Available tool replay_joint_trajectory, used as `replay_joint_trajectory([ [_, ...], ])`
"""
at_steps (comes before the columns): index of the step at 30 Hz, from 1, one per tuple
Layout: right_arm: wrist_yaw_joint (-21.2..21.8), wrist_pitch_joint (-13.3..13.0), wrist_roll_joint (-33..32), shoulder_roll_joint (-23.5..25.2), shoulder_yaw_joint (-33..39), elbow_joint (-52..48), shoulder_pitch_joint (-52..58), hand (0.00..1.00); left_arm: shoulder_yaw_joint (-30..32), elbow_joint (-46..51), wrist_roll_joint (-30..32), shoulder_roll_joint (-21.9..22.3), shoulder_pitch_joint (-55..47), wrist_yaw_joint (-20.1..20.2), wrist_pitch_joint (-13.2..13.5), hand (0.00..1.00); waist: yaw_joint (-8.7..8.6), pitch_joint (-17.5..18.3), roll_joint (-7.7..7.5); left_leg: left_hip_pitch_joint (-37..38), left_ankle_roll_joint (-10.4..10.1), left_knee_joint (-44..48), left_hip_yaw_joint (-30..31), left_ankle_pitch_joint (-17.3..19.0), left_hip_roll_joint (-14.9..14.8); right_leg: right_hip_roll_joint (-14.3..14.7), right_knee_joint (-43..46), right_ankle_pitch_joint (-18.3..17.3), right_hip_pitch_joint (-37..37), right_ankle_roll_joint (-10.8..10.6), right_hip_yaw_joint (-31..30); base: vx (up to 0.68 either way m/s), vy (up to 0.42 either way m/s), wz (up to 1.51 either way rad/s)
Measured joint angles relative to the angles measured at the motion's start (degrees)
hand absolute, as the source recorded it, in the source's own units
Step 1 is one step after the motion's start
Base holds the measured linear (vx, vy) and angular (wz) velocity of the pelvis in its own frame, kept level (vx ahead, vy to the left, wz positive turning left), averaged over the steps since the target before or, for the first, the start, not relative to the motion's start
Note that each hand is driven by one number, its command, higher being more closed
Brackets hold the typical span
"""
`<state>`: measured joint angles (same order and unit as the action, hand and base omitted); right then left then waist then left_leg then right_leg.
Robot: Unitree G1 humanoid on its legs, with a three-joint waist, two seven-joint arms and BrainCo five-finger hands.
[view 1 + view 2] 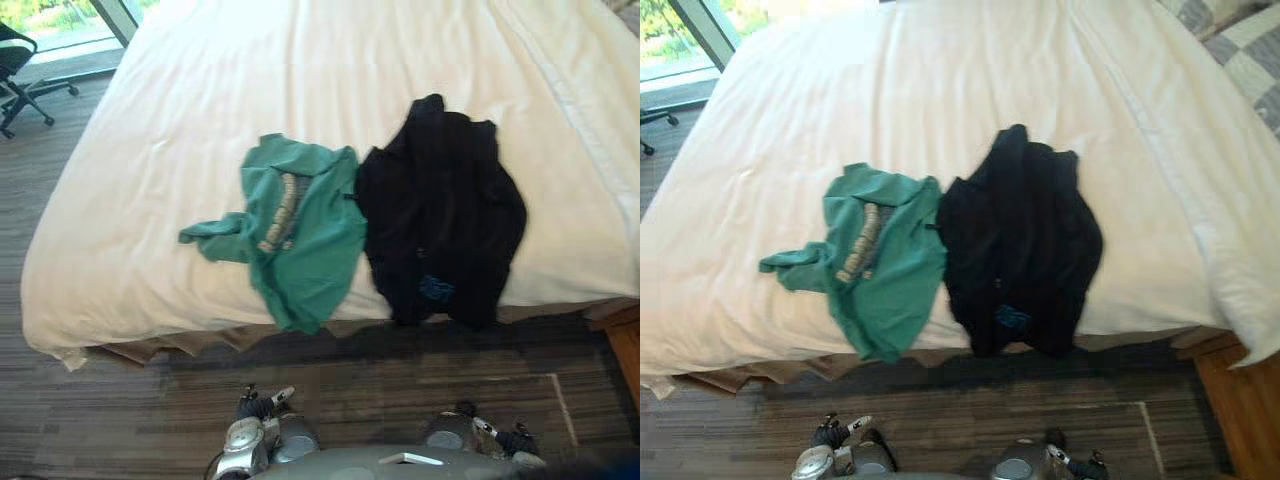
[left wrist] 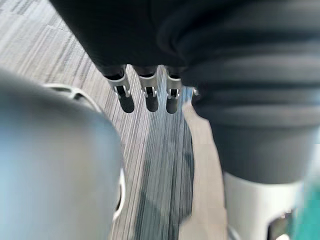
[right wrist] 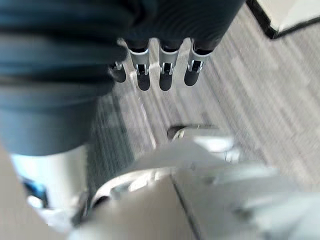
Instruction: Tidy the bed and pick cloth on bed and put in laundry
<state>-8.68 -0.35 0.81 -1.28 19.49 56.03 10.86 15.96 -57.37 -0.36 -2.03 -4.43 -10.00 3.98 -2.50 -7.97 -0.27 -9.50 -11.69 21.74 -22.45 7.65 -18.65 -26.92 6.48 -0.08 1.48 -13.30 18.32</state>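
Note:
A green T-shirt [image 1: 295,225] lies crumpled near the foot edge of the white bed [image 1: 330,90], one sleeve stretched to the left. Right beside it, touching, a black garment [image 1: 440,215] spreads out, its lower hem hanging over the mattress edge. Both arms hang low by my sides, well short of the bed. My left hand [image 2: 146,95] shows straight fingers over the striped carpet and holds nothing. My right hand [image 3: 165,75] looks the same, fingers straight and empty above the floor.
Striped carpet [image 1: 400,385] lies between me and the bed. A black office chair [image 1: 20,70] stands by the window at the far left. A wooden bedside unit [image 1: 625,350] sits at the bed's right corner. Checked bedding [image 1: 1240,40] lies at the far right.

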Motion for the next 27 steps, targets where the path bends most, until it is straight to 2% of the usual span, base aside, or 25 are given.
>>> replay_joint_trajectory([
  [1,0.3,0.0,0.0,0.2,-0.3,0.1,0.7,0.00,0.1,-0.1,-0.1,-0.7,-0.1,0.0,0.0,0.00,0.28,0.9,-1.03,-0.9,0.4,2.0,0.2,1.5,0.3,-0.5,-0.7,3.0,-0.2,0.5,0.1,0.15,0.418,0.12],
  [2,0.6,0.1,0.5,1.2,-1.4,0.8,0.3,0.00,-0.1,-0.4,-0.2,-2.0,0.2,-0.1,0.1,0.00,1.54,1.5,-2.23,-1.3,1.8,3.1,-0.7,3.3,1.1,-1.6,-0.9,8.1,-1.4,1.2,0.2,0.13,0.464,-0.16],
  [3,0.6,0.4,0.7,0.5,-3.0,1.2,-0.6,0.00,-0.8,-1.9,-0.2,-2.2,1.2,-0.4,-0.4,0.00,1.60,1.6,-2.45,-0.4,3.1,1.5,-2.4,3.7,2.0,-2.4,0.6,11.9,-3.2,7.1,3.0,0.11,0.439,-0.21],
  [4,0.6,0.6,0.7,-0.2,-4.3,1.2,-1.1,0.00,-1.4,-2.3,-0.2,-2.3,1.4,-0.4,-0.6,0.00,1.75,1.5,-2.31,0.5,3.8,0.1,-3.3,3.3,1.9,-2.5,3.3,11.1,-4.6,10.8,5.6,0.09,0.333,-0.38],
  [5,0.6,0.9,1.9,-1.7,-7.2,1.1,-2.3,0.00,-3.0,-2.4,-0.1,-2.6,1.3,-0.4,-1.1,0.00,1.60,1.2,-1.72,2.7,4.9,-3.0,-5.0,2.3,2.1,-0.6,9.3,7.1,-7.1,10.9,9.2,0.13,0.225,-0.61],
  [6,0.7,1.0,3.3,-3.2,-10.8,0.7,-3.5,0.00,-4.9,-2.4,-0.1,-3.0,1.6,-0.4,-1.4,0.00,1.27,0.6,-0.64,5.7,5.3,-6.8,-6.1,0.7,2.2,4.7,13.8,0.6,-8.8,9.6,9.3,0.13,0.192,-0.58],
  [7,0.7,1.0,3.9,-3.8,-12.2,0.2,-4.1,0.00,-5.7,-2.4,-0.2,-3.1,1.6,-0.3,-1.4,0.00,0.81,0.2,0.11,6.7,5.6,-8.5,-6.5,-0.2,2.1,8.1,15.1,-2.3,-9.3,10.0,8.2,0.11,0.132,-0.33],
  [9,0.8,0.6,5.3,-4.5,-14.5,-3.3,-5.0,0.00,-7.7,-2.4,-0.2,-3.1,2.4,0.0,-1.5,0.00,-0.51,-0.8,1.83,8.6,6.1,-13.3,-6.7,-3.0,2.9,18.3,14.0,-8.6,-10.3,10.1,2.5,0.08,0.095,0.08],
  [10,0.8,0.2,5.3,-4.7,-15.6,-4.1,-4.9,0.00,-8.2,-2.4,-0.2,-3.0,3.3,0.2,-1.4,0.00,-0.78,-0.9,1.77,9.0,6.2,-14.1,-6.8,-3.5,4.3,19.9,10.0,-10.3,-8.7,11.4,2.1,0.08,0.067,0.03],
  [11,0.9,-0.1,5.5,-4.9,-15.9,-4.3,-5.8,0.00,-8.2,-2.4,-0.3,-2.9,4.1,0.3,-1.4,0.00,-0.74,-1.4,1.61,9.8,5.9,-14.7,-6.9,-3.7,5.2,19.9,8.3,-10.6,-7.4,11.9,0.5,0.04,0.031,-0.08],
  [12,1.0,-0.4,5.6,-5.4,-16.3,-4.7,-6.8,0.00,-8.2,-2.4,-0.3,-2.1,4.5,0.7,-1.3,0.00,-0.80,-2.4,2.65,10.9,5.7,-15.9,-7.0,-4.6,5.6,20.0,8.2,-10.4,-6.9,12.0,0.2,0.02,0.008,-0.20],
  [13,1.2,-0.9,5.6,-5.8,-17.4,-4.9,-7.2,0.00,-8.1,-2.4,-0.4,-1.4,4.6,1.0,-1.3,0.00,-0.98,-2.8,2.88,12.2,5.6,-17.5,-7.2,-6.3,6.2,19.9,8.2,-10.4,-6.6,12.0,-0.4,0.01,-0.012,-0.20],
  [15,1.6,-1.4,5.6,-5.3,-19.1,-4.4,-8.1,0.00,-7.0,-2.5,-1.4,-0.9,4.2,1.2,-1.4,0.00,-0.68,-3.0,2.58,13.8,5.4,-19.2,-7.9,-8.8,6.7,20.1,8.0,-10.4,-6.1,12.1,-1.5,0.01,-0.068,-0.27],
  [18,1.8,-1.3,5.0,-3.2,-19.7,-2.2,-9.1,0.00,-3.4,-2.5,-4.8,0.0,3.2,1.3,-2.2,0.00,0.27,-3.0,2.28,16.3,5.0,-21.3,-9.8,-10.5,6.6,21.5,5.6,-9.4,-4.9,12.7,-3.4,0.00,-0.061,-0.35],
  [20,1.8,-1.3,5.0,-3.0,-19.2,-1.6,-9.3,0.00,-1.5,-2.5,-6.0,0.8,2.6,1.3,-2.4,0.00,0.20,-2.9,2.36,16.6,5.0,-21.7,-10.0,-10.7,6.6,21.9,3.7,-8.4,-3.8,12.6,-3.5,-0.01,0.002,-0.12],
  [25,1.6,-1.1,3.6,-1.1,-10.7,1.4,-9.3,0.00,6.8,-2.5,-8.3,1.5,1.3,1.4,-2.6,0.00,0.47,-2.3,1.54,17.3,5.0,-21.9,-10.1,-10.7,7.3,22.1,-3.3,-4.1,-0.2,12.2,-3.4,-0.03,0.048,-0.01],
  [27,1.1,-0.4,0.6,-0.7,-5.3,1.3,-8.5,0.00,13.6,-2.5,-9.2,1.2,0.6,1.3,-2.9,0.00,0.57,-1.9,1.85,18.6,5.0,-23.1,-10.2,-10.7,8.0,21.9,-5.5,-2.8,1.6,12.1,-3.4,-0.07,0.057,0.00],
])
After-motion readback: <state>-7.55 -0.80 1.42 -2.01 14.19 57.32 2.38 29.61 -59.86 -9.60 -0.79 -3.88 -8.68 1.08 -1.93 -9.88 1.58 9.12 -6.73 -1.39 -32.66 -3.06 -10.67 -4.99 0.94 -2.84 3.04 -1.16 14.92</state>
